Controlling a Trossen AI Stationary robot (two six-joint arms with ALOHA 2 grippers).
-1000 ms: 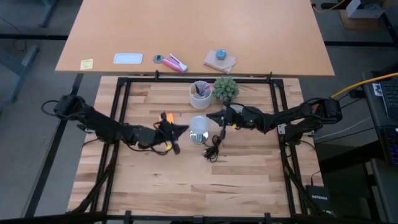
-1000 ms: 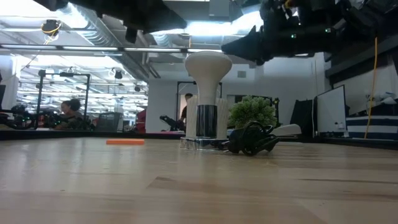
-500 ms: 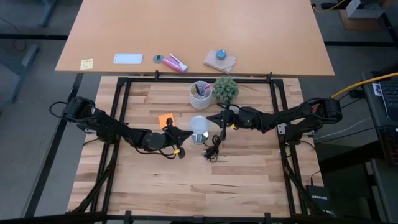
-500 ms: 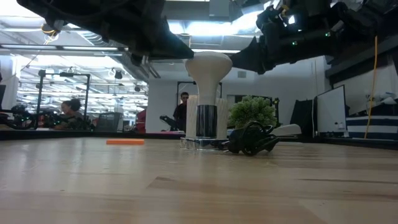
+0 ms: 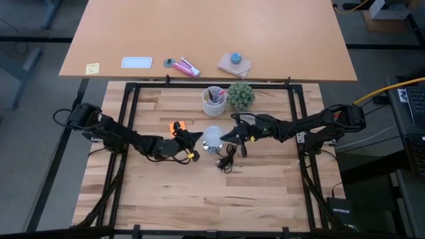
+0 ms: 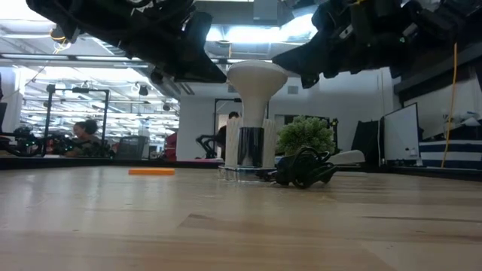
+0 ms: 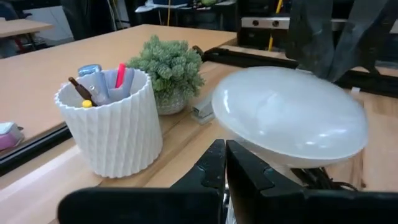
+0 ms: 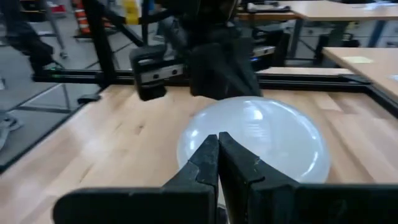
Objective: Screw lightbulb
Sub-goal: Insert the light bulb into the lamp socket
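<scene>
The lightbulb (image 6: 256, 76), frosted white, stands upright with its base in a dark socket (image 6: 250, 147) on a shiny disc at the table's middle. In the high view the lightbulb (image 5: 212, 137) lies between both grippers. My left gripper (image 5: 198, 136) is shut and comes level from the table's left, its tips at the dome's left side. My right gripper (image 5: 224, 137) is shut and comes from the right, its tips at the dome's right side. A black cord (image 5: 228, 159) lies coiled by the socket. My left gripper has its shut fingertips (image 7: 219, 151) against the lower left rim of the dome (image 7: 249, 144), coming nearly level from the table's left. The bulb stays upright in the socket. My right gripper has its shut fingertips (image 8: 217, 140) at the dome's right side (image 8: 249, 134), level from the table's right. Whether they touch it, I cannot tell.
A white ribbed cup (image 5: 214, 99) with pens and a small green plant (image 5: 242, 95) stand just beyond the bulb. A flat orange piece (image 5: 176, 125) lies on the table beside my left gripper. A second tabletop with small items lies beyond the far edge.
My left gripper has sunk to the level of the bulb's dome and closed in on it from the left. My right gripper has swung its tip toward the near edge and onto the dome's right side. Both stayed shut.
</scene>
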